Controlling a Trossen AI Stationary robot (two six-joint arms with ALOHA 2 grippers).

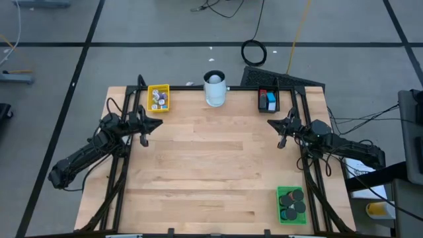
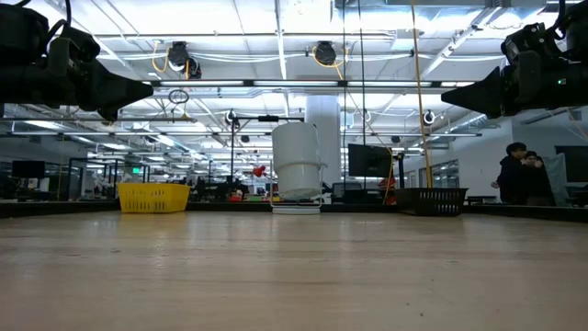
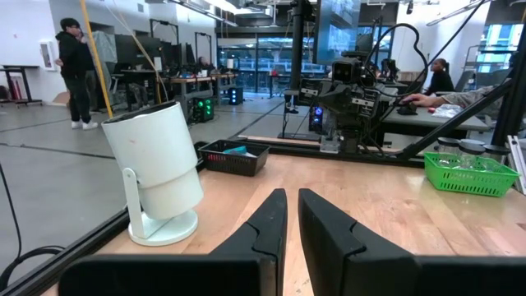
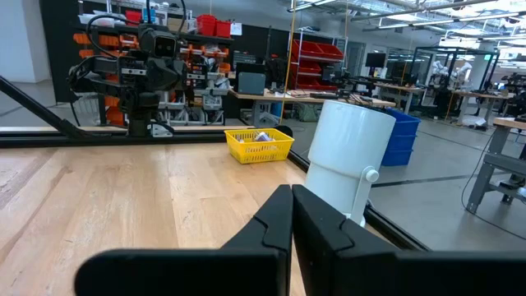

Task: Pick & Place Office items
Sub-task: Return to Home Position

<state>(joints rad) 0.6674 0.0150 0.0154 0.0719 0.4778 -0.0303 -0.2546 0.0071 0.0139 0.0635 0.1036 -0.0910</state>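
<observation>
Clenched empty: left gripper (image 1: 153, 124) at 9 o'clock, right gripper (image 1: 275, 125) at 3; office items (image 1: 291, 203) binned at 11, 1, 5 o'clock

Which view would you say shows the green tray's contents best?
The high view: it looks down into the green tray at black discs. The left wrist view shows it from the side; the other two miss it.

Left arm (image 1: 92, 151), right arm (image 1: 344, 145): matte black, jointed, cabled; tapered wedge jaws.
</observation>
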